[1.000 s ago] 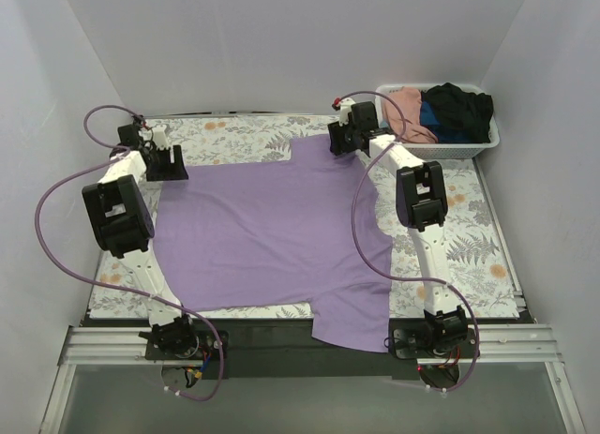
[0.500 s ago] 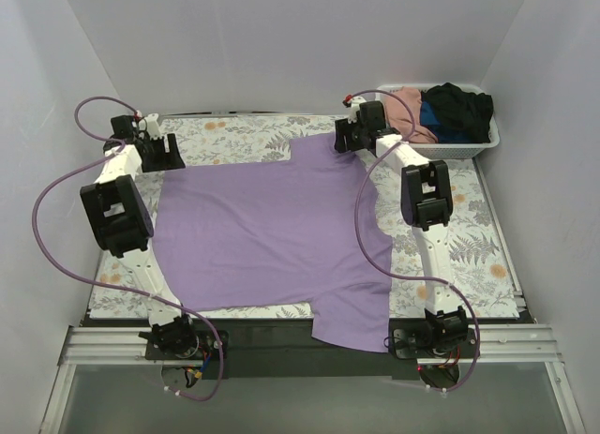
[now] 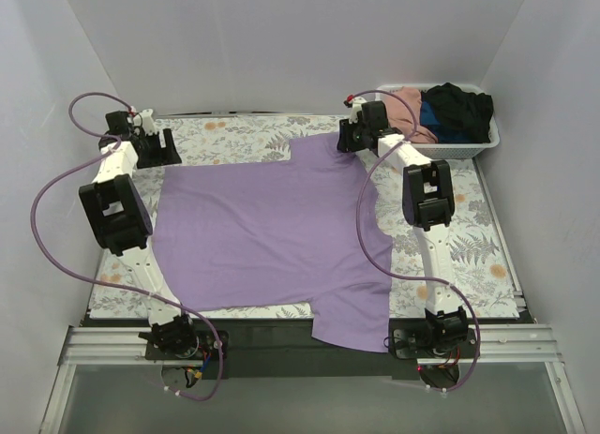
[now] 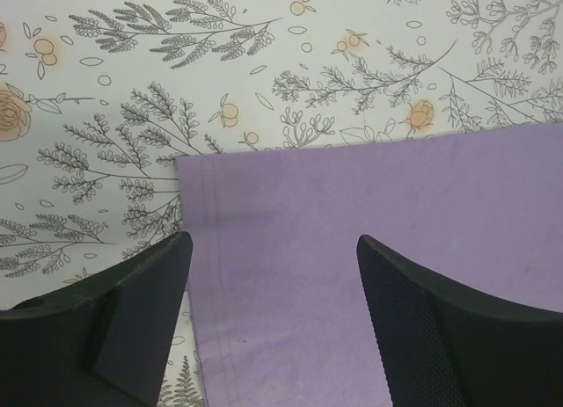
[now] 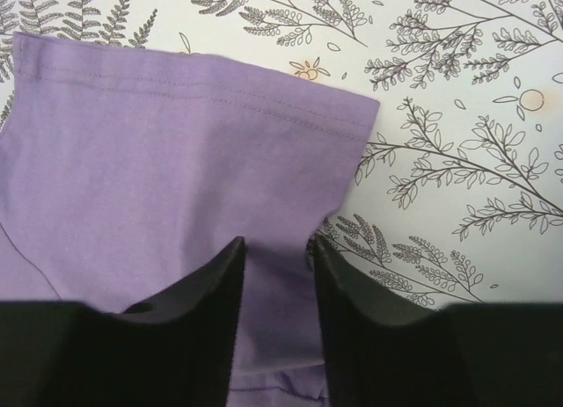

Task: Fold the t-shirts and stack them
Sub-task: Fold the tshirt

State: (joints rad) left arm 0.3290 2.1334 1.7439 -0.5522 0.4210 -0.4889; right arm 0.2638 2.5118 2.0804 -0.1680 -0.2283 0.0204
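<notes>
lavender-purple soft cloth t-shirt (image 3: 272, 228) lies flat beneath both my claws. my left claw (image 4: 273, 244) is spread wide, with the shirt's corner below, between its fingers. my right claw (image 5: 277, 249) sits narrow with sleeve cloth between its fingers; i cannot tell if it pinches.

The shirt (image 3: 272, 228) is lying spread on the table (image 3: 469, 256), its near edge overhanging. The basket (image 3: 450, 151) is sitting at the table's far right corner, holding other shirts (image 3: 455, 111).
</notes>
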